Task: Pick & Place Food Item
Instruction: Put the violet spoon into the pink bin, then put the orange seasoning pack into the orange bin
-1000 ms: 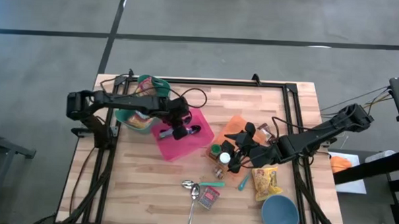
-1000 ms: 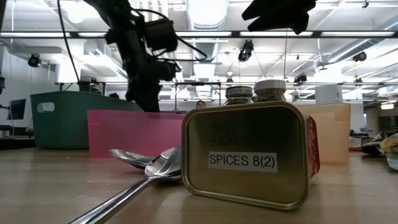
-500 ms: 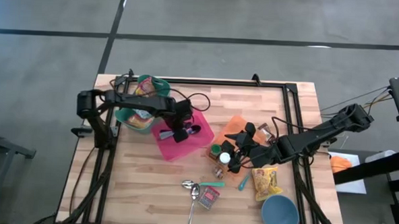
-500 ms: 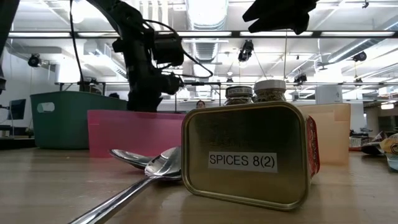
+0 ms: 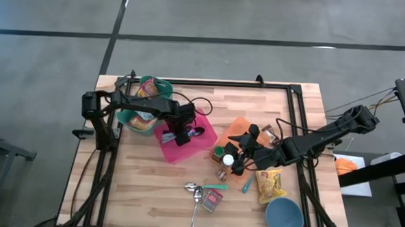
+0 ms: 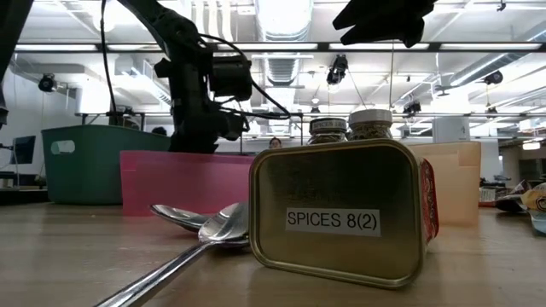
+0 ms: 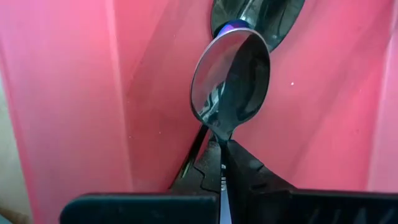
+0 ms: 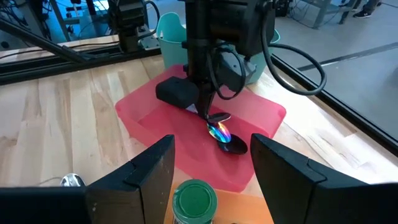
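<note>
My left gripper (image 7: 222, 163) is clamped tight on the thin handle of a shiny metal spoon (image 7: 231, 79), whose bowl hangs just past my fingertips inside the shallow pink plastic tray (image 7: 74, 93). Right below the spoon's bowl lies a dark rounded utensil (image 7: 258, 15) with a bluish glint, resting on the tray floor; I cannot tell whether the two touch. From above, this gripper (image 5: 182, 132) sits over the middle of the pink tray (image 5: 205, 124), which lies on the light wooden table (image 5: 145, 179) just beside a teal plastic bin (image 5: 159, 86) holding packaged items.

My right gripper (image 5: 239, 158) hovers with its fingers (image 8: 149, 171) standing apart and nothing between them, over a green-lidded glass jar (image 8: 194, 200) near the edge of an orange tray (image 5: 239, 125). Beside it lies a yellow snack bag (image 5: 270, 184), and toward the table's front edge a light blue bowl (image 5: 283, 216). Well apart from both hands, two more metal spoons (image 6: 200, 226) rest against a brass-coloured tin labelled "SPICES 8(2)" (image 6: 337, 217).
</note>
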Available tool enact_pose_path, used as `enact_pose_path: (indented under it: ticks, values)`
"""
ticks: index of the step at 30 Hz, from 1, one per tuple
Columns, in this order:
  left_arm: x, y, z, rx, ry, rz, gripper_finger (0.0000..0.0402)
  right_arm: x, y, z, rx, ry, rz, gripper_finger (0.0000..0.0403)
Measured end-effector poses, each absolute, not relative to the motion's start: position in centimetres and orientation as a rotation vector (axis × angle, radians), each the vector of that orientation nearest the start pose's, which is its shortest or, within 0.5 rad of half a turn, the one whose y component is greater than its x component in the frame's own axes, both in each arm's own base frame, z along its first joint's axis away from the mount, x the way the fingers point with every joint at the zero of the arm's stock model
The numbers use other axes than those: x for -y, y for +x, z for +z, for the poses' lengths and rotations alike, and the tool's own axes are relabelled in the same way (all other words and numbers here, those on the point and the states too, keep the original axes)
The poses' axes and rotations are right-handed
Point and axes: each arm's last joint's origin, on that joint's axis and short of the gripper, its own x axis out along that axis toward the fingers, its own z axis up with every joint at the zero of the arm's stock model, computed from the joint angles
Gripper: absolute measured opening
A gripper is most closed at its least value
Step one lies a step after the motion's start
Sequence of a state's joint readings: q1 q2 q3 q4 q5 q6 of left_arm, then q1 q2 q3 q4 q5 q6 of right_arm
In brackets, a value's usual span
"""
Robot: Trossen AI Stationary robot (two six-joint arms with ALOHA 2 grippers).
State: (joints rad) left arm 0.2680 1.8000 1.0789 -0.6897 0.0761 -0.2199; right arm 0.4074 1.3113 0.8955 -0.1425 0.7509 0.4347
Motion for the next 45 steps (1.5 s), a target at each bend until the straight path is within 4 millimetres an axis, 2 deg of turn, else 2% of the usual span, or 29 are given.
enact_pose_path:
  ticks: [9, 17, 21, 25, 30, 36, 41, 45]
  values:
    - [-8.3, 31.0, 14.9, -1.354, -0.434, 0.323, 0.0014, -9.1, 26.1, 26.7, -0.385, 0.115, -0.426, 0.0208]
    - [-8.2, 31.2, 15.3, -1.369, -0.448, 0.331, 0.0102, -9.1, 26.1, 26.7, -0.386, 0.115, -0.427, 0.0208]
    - [-8.0, 31.5, 16.6, -1.398, -0.454, 0.335, 0.014, -9.1, 26.1, 26.7, -0.386, 0.114, -0.426, 0.0208]
    - [-7.4, 31.6, 18.2, -1.439, -0.442, 0.323, 0.0161, -9.1, 26.1, 26.7, -0.383, 0.134, -0.431, 0.0208]
    - [-5.5, 31.3, 20.5, -1.38, -0.335, 0.298, 0.0165, -9.1, 26.1, 26.7, -0.362, 0.255, -0.457, 0.0208]
    - [-1.9, 30.6, 23.3, -1.289, -0.202, 0.273, 0.0165, -8.6, 25.9, 26.2, -0.368, 0.382, -0.517, 0.0208]
    - [1.4, 30.3, 24.4, -1.241, -0.109, 0.166, 0.0165, -7.7, 25.0, 25.9, -0.465, 0.427, -0.618, 0.0208]
    - [3.4, 30.1, 24.2, -1.235, -0.022, 0.138, 0.0166, -6.6, 23.3, 26.5, -0.597, 0.48, -0.802, 0.0208]
